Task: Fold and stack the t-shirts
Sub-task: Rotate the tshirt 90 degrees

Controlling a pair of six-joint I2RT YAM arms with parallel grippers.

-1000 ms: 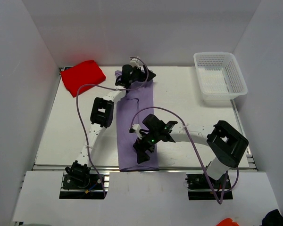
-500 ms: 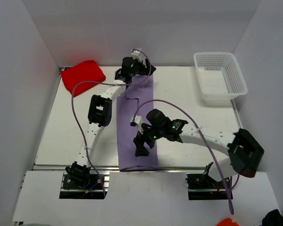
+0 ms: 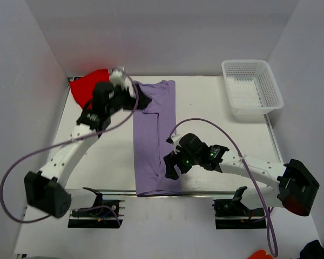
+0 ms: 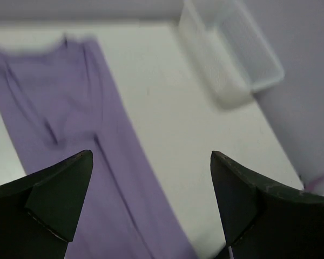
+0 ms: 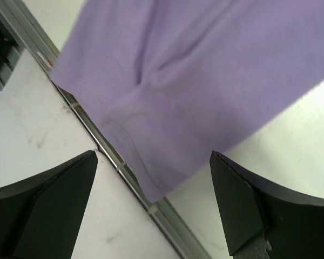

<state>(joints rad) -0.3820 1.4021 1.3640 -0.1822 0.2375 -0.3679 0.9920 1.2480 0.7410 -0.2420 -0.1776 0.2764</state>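
Both arms stretched; left end effector (image 3: 142, 101), right end effector (image 3: 169, 168) gape empty.

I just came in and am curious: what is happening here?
T-shirt folding is under way. The lavender shirt lies as a long folded strip down the middle. The left hand hovers open by its far end, the right hand open over its near end; neither holds it. The red shirt lies folded in the far left corner.
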